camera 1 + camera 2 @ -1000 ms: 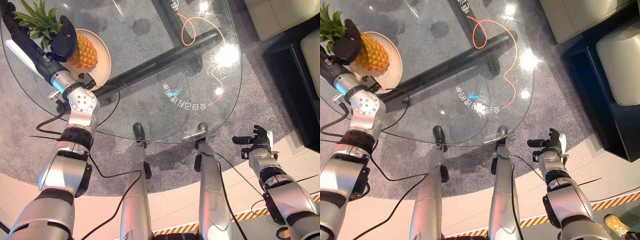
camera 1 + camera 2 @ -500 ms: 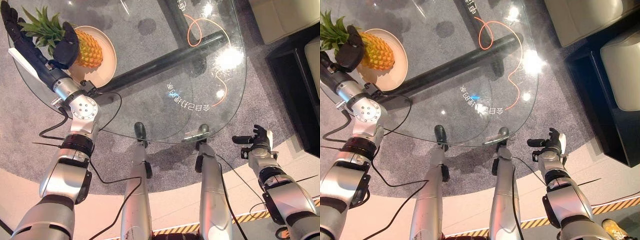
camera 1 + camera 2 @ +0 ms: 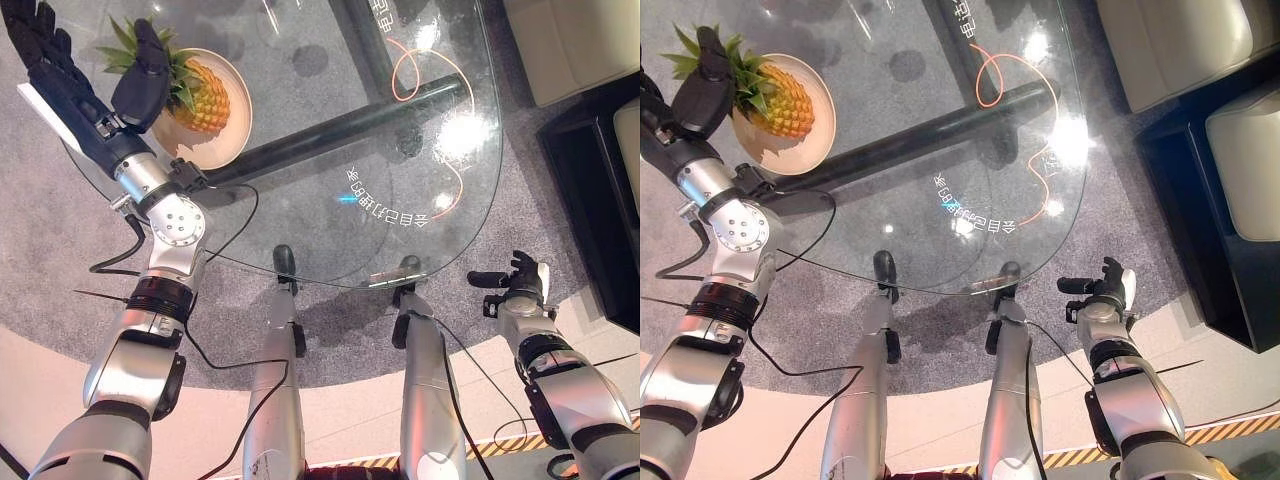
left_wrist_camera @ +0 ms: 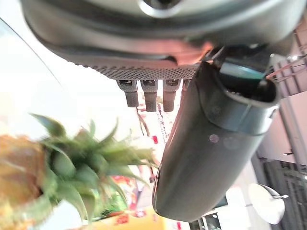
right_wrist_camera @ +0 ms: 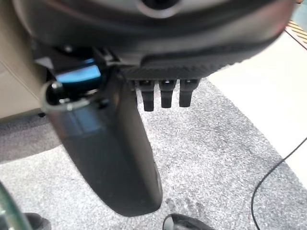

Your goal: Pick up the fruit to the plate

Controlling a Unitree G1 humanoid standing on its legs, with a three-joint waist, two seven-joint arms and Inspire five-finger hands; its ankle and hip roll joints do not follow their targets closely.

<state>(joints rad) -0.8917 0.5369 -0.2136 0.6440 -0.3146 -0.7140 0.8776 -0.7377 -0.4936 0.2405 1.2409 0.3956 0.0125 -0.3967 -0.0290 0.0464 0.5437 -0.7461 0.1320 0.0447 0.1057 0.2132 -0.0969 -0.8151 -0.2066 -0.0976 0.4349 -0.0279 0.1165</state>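
pineapple (image 3: 208, 95) lying on plate (image 3: 232, 135); left hand (image 3: 95, 85) spread open beside it (holding nothing), right hand (image 3: 520, 283) open, idle

Left robot hand (image 3: 75, 75) spread wide (right robot hand (image 3: 520, 277) too, low).

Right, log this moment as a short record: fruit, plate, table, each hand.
fruit: pineapple, lying on its side on the plate, leafy crown toward the left hand
plate: round cream plate, on the glass table near its left edge
table: glass table, dark bar beneath
left hand: left hand open, fingers straight, thumb beside the crown, not gripping
right hand: right hand open, low beside the table over the carpet
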